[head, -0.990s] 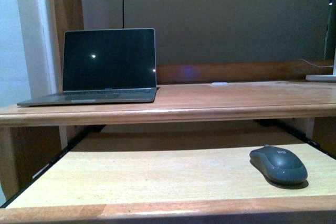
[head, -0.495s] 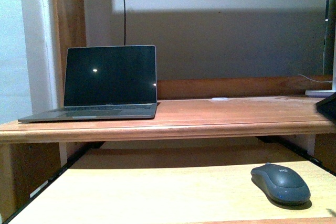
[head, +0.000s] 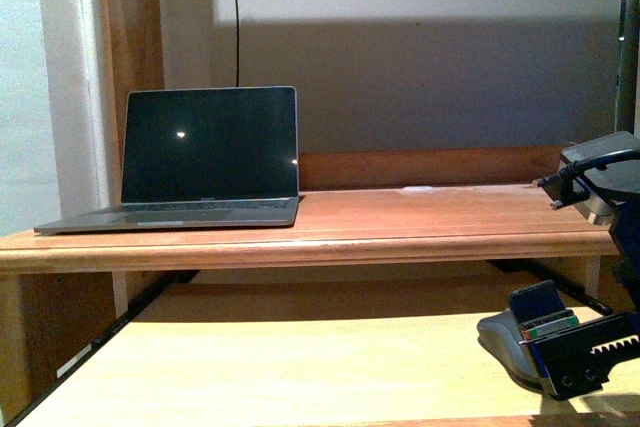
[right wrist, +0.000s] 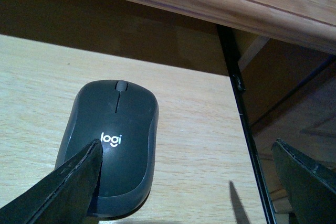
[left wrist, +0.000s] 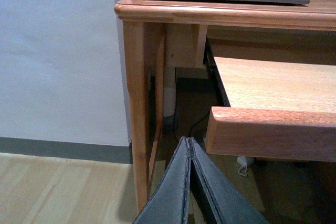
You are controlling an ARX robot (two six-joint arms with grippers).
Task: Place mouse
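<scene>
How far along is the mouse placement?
Done: nothing yet; the dark grey oval mouse lies on the pale wooden pull-out shelf. In hand: the right hand is open over it, not closed on it; the left hand is shut beside the brown wooden desk. Left: grasp, lift, place.

The front camera sits low, roughly level with the bench (head: 400,217) edge, and faces the back wall (head: 430,67) squarely. The laptop (head: 210,147) stands far left, and the pull-out shelf (head: 300,367) lies below, near the lens. The left wrist camera hangs low outside the bench's left corner. It looks along the left hand (left wrist: 188,148), fingers pressed together, toward the bench leg (left wrist: 137,103) and floor (left wrist: 52,187). It shares the laptop, bench edge and shelf with the front view. The right wrist camera looks down from close over the shelf, between the spread fingers of the right hand (right wrist: 186,148), at the mouse (right wrist: 113,140). With the front view it shares 3 things: mouse, shelf and bench edge.
</scene>
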